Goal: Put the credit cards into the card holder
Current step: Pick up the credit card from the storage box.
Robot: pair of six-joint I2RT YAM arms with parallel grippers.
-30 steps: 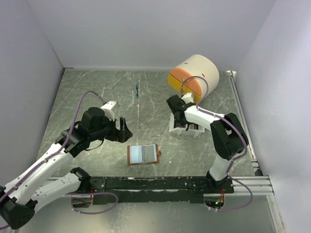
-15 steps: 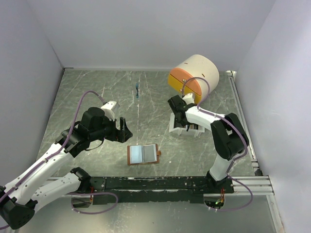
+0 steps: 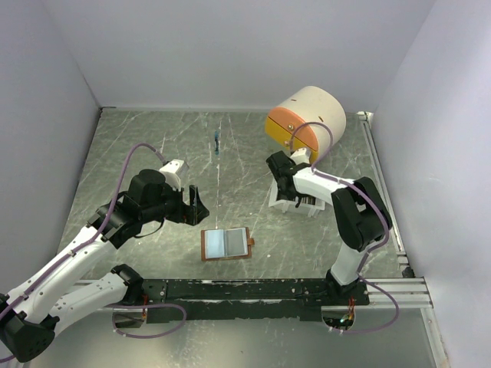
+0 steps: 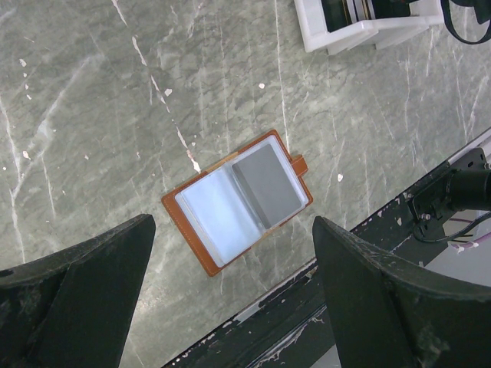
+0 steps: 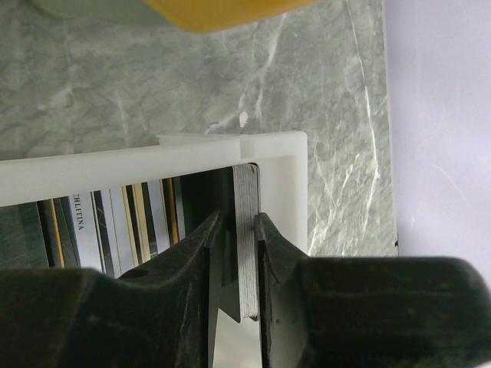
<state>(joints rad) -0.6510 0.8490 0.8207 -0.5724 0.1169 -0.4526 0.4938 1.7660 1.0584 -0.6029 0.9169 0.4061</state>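
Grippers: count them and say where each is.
2. The left gripper hangs open over the table, left of the wallet; the right gripper straddles a card in the white tray.

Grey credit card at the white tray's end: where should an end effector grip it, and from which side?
Pinch the grey credit card by its two flat faces at its top edge, from straight above: it stands on edge in the white tray, other cards alongside.

Right hand [image 3: 286,192] a touch farther right above the white tray [image 3: 311,208].

White arms [image 3: 65,270], black joints, purple cables [image 3: 143,146]
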